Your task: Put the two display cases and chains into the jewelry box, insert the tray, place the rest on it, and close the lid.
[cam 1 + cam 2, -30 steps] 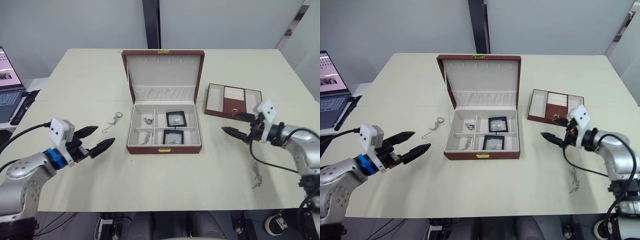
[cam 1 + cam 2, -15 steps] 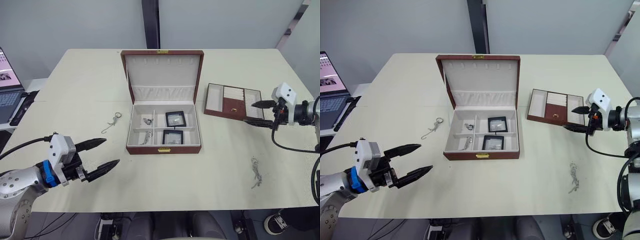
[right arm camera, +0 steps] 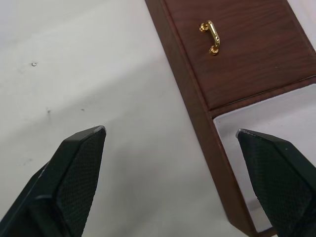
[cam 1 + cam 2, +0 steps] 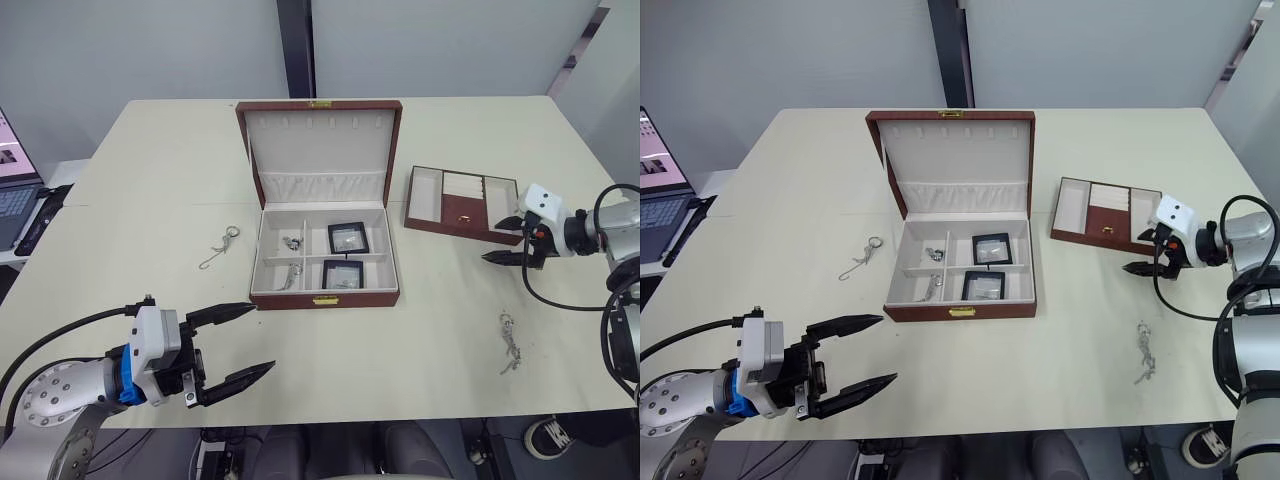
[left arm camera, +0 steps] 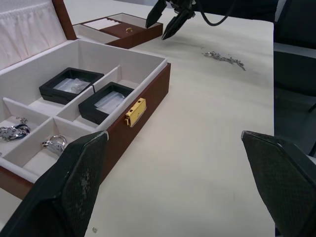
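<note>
Cream surface (image 4: 150, 200): right gripper (image 4: 503, 240), jaws spread, has returned beside the tray (image 4: 463, 203); left gripper (image 4: 236, 343), spread, has moved nearer the jewelry box (image 4: 323, 215).

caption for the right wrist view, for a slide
Open right gripper hovering over the wooden tray edge, its gold handle just ahead.

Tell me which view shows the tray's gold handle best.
The right wrist view: the gold handle sits close up on the tray's brown centre panel, its loop shape clear. Both eye views and the left wrist view show it as a tiny gold speck.
</note>
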